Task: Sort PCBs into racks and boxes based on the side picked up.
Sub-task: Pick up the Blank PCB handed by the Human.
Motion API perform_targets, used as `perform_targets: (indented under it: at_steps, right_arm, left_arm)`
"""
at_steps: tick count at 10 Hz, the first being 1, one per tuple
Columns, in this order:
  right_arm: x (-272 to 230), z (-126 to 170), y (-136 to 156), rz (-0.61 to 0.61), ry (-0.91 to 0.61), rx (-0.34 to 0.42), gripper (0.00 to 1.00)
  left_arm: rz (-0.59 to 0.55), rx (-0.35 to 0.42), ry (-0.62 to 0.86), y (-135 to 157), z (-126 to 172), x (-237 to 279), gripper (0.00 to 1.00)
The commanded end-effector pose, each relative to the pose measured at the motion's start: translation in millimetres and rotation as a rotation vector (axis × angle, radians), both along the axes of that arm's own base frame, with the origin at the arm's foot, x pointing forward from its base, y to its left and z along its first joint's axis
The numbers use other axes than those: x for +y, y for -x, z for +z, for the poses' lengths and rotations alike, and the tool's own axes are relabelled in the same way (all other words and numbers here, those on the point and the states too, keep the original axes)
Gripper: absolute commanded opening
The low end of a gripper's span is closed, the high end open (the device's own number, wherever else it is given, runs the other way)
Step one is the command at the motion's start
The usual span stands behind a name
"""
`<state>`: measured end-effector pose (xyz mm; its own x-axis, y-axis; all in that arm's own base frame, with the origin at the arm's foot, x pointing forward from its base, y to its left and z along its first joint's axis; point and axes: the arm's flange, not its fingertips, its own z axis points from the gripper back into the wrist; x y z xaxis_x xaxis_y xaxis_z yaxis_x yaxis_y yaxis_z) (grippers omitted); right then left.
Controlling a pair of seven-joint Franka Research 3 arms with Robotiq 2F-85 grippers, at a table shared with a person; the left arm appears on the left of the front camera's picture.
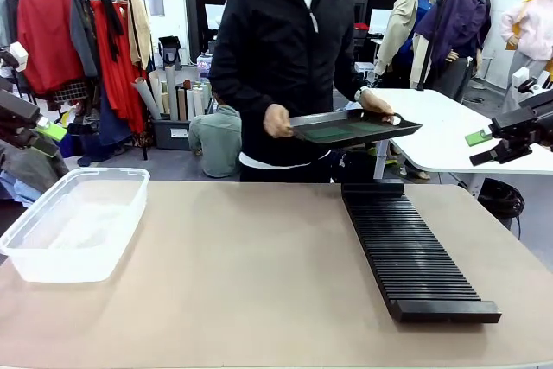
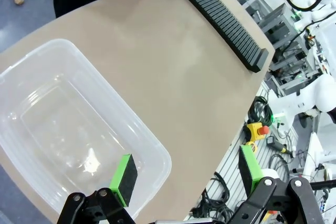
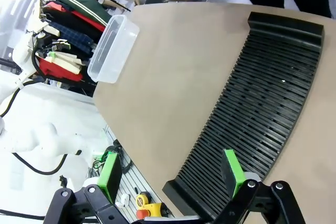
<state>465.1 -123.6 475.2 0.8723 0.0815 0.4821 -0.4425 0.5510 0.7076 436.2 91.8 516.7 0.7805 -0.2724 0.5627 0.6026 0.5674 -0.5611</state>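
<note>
A person at the far side holds a dark shallow tray [image 1: 354,128] in both hands above the table; green PCBs [image 1: 341,131] lie in it. The long black slotted rack [image 1: 406,252] lies on the table's right half, also seen as the rack [image 2: 223,19] and the rack [image 3: 262,103]. The clear plastic box [image 1: 73,222] stands empty at the left, and shows as the box [image 2: 68,129] and the box [image 3: 113,48]. My left gripper [image 2: 184,174] hangs open above the box's edge. My right gripper [image 3: 173,171] is open above the rack's near end, and appears as the right gripper [image 1: 492,140] at the right edge.
The brown tabletop [image 1: 251,274] lies bare between box and rack. A white table [image 1: 449,127] stands behind the person at right, clothes racks [image 1: 78,32] at back left. Cables and an emergency-stop button [image 2: 257,129] lie below the table's edge.
</note>
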Motion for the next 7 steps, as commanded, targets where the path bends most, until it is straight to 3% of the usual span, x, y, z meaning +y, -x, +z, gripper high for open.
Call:
perform_targets:
  at_steps: [1,7]
  right_arm:
    - [1.1,0.5,-0.4,0.001,0.003,0.0,1.0]
    - [1.1,0.5,-0.4,0.001,0.003,0.0,1.0]
  left_arm:
    - [-0.001,0.001,0.005,0.2,-0.1,0.1,1.0]
    - [-0.001,0.001,0.005,0.2,-0.1,0.1,1.0]
